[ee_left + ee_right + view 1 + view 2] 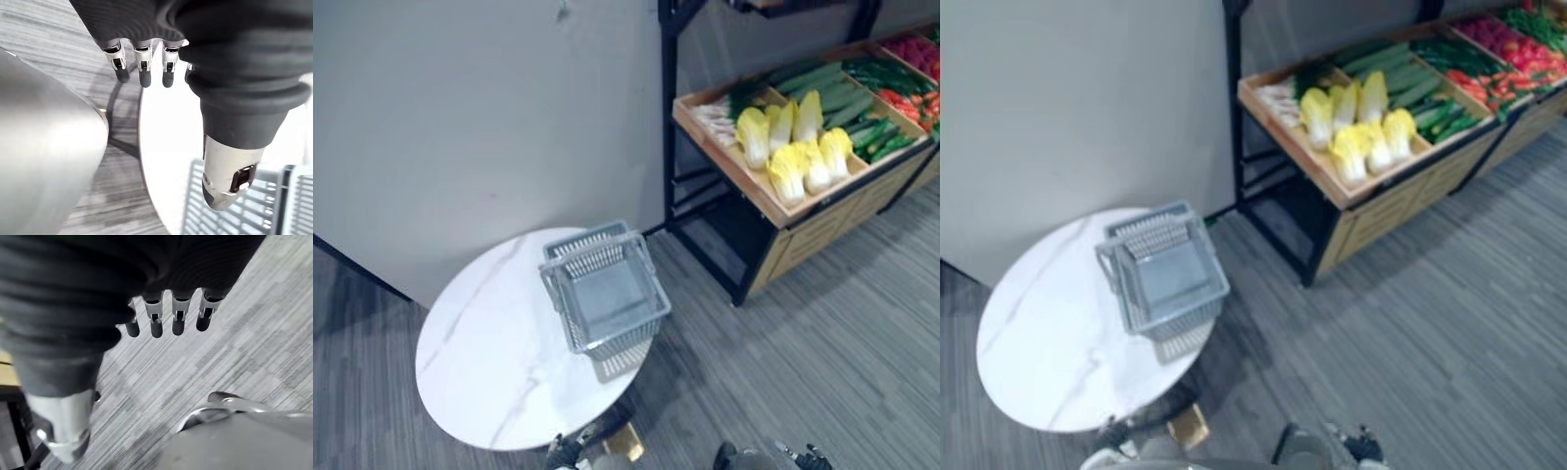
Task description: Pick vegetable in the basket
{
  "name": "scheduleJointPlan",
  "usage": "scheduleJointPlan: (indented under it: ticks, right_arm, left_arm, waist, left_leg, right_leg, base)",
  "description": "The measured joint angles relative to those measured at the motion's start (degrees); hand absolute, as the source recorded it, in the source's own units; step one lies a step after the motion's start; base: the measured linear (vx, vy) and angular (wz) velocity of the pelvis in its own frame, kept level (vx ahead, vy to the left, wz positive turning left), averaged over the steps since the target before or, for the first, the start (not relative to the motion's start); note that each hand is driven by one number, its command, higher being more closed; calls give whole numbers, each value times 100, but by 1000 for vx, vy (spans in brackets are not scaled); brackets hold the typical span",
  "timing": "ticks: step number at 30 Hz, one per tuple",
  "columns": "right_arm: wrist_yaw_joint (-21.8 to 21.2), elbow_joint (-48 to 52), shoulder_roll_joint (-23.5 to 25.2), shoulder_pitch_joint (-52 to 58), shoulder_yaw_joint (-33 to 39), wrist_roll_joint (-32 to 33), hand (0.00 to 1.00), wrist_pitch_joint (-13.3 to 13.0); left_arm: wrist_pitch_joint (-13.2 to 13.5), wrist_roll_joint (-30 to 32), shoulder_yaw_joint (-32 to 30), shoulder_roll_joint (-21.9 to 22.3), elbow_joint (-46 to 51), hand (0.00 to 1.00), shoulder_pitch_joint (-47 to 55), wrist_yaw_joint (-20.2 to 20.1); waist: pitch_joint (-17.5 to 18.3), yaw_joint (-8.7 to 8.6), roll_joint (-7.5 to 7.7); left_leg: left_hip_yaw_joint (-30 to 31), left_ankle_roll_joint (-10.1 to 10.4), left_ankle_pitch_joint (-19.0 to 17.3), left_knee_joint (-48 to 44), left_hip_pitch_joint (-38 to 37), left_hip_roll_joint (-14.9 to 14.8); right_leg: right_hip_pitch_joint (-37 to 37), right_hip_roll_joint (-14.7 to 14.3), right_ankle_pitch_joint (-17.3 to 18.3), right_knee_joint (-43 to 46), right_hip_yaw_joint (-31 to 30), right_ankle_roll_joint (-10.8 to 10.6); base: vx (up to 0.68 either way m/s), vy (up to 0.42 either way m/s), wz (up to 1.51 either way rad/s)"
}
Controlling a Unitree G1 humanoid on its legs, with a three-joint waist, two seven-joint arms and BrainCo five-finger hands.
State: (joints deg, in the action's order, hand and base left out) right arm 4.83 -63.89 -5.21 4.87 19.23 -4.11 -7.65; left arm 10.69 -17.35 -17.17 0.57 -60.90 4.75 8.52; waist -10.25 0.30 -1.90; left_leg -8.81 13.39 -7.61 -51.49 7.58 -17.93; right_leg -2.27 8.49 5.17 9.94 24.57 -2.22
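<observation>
An empty grey plastic basket [598, 258] stands on the right side of a round white marble table [489, 352]. The vegetables lie in a wooden display stand at the upper right: yellow-white napa cabbages [795, 147], green cucumbers [832, 90] and red peppers [907, 102]. My left hand [143, 63] hangs open beside the table edge [166, 147], fingers straight and holding nothing, with the basket's mesh [234, 218] past its thumb. My right hand [156, 317] hangs open over the carpet, also holding nothing.
The stand's wooden front [803, 235] sits on a black metal frame [668, 117] against a grey wall [460, 117]. Grey striped carpet [822, 362] spreads between the table and the stand.
</observation>
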Motion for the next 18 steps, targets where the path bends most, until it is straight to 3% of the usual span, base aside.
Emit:
scheduleJointPlan:
  ticks: [1, 3, 4, 6, 7, 8, 11, 18]
  right_arm:
    - [1, -2, 7, -24, 2, 32, 0, -1]
    - [-3, 12, 20, -103, 19, 201, 0, -16]
    - [-2, 5, 11, -112, 28, 218, 0, -14]
    - [-8, -23, 220, -142, 42, 246, 0, -14]
    - [-12, -164, 277, -164, 55, 244, 0, -9]
    - [-12, -204, 286, -157, 62, 239, 0, -7]
    - [-18, -228, 280, -25, 70, 228, 0, -7]
    - [-20, -338, 199, -12, 41, 177, 0, 8]
  left_arm:
    - [1, -1, 2, -12, 7, 0, -4, 0]
    - [6, -1, 11, -32, 41, 0, 0, 33]
    - [5, -1, 15, -47, 32, 0, 13, 44]
    - [34, -1, 134, -188, 14, 0, -20, 123]
    - [40, 1, 270, -379, -29, 0, -66, 143]
    - [35, 2, 356, -451, -72, 0, -51, 151]
    - [25, 37, 475, -552, -171, 0, 159, 183]
    - [-20, 633, 769, -685, -321, 0, 163, 139]
  waist:
    - [-5, 4, 12]
    - [-7, 10, 26]
    - [15, 21, 66]
    - [162, -33, 337]
    - [168, -14, 495]
    - [171, -15, 546]
    - [292, -19, 519]
    - [510, -137, 458]
  left_leg:
    - [-171, -145, -81, 234, 76, -41]
    - [-648, -576, -56, 1969, 136, -76]
    - [-637, -539, -97, 2251, 56, 30]
    - [-582, -541, -151, 3351, -279, 581]
    - [-555, -537, -150, 3651, -317, 755]
    - [-580, -536, -149, 3718, -367, 804]
    - [-722, -491, -122, 4256, -949, 946]
    - [-918, -401, 305, 5086, -1122, 1020]
  right_leg:
    - [-115, 21, -20, -100, 30, -35]
    - [-384, 129, -151, -435, 94, -275]
    - [-411, 162, -191, -488, 75, -339]
    - [-336, 352, -334, -772, 48, -547]
    - [-294, 450, -350, -818, 22, -571]
    - [-315, 492, -358, -800, 1, -584]
    - [-519, 580, -366, -758, -169, -595]
    - [-222, 504, -392, -800, -325, -640]
  base:
    - [248, 85, 23]
    - [232, 176, 5]
    - [305, 267, 10]
    - [286, 263, 38]
    - [175, 208, 40]
    - [164, 195, 24]
    - [132, 99, -10]
    - [17, -19, -17]
